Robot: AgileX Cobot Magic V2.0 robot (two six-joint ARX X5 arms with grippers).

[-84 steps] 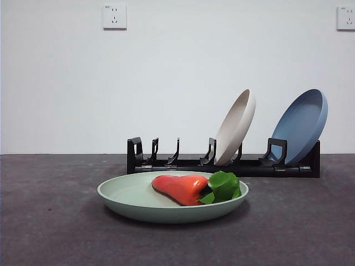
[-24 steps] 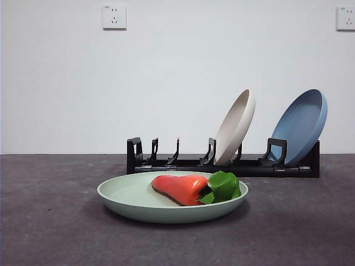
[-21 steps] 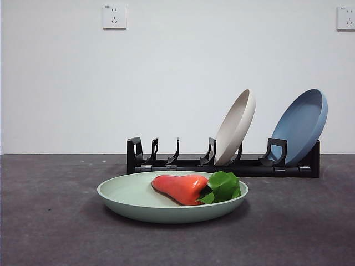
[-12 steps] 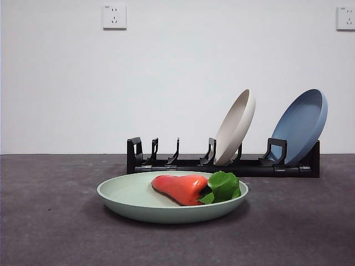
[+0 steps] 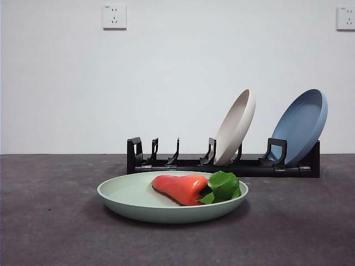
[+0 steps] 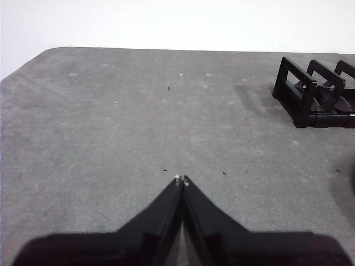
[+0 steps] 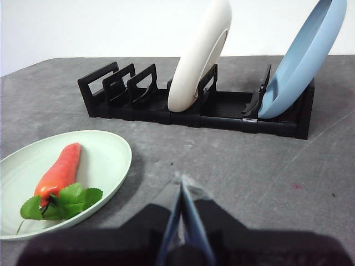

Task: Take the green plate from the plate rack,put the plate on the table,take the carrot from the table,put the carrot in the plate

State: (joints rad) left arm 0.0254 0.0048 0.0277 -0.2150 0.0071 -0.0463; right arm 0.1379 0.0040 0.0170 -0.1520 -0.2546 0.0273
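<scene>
The green plate point(image 5: 138, 197) point(image 7: 105, 158) lies flat on the dark grey table point(image 5: 44, 221) in front of the plate rack point(image 5: 183, 163) point(image 7: 222, 108). Inside it rests the carrot point(image 5: 180, 187) point(image 7: 60, 170), its green leaves point(image 5: 224, 185) toward the plate's right in the front view. My right gripper point(image 7: 181, 180) is shut and empty, hovering over bare table beside the plate. My left gripper point(image 6: 181, 179) is shut and empty over bare table, with the rack's end point(image 6: 316, 94) off to one side. Neither arm shows in the front view.
A beige plate point(image 5: 236, 126) point(image 7: 201, 52) and a blue plate point(image 5: 302, 124) point(image 7: 302, 58) stand tilted in the rack's right slots; its left slots hold nothing. A white wall with two sockets point(image 5: 114, 16) rises behind the table.
</scene>
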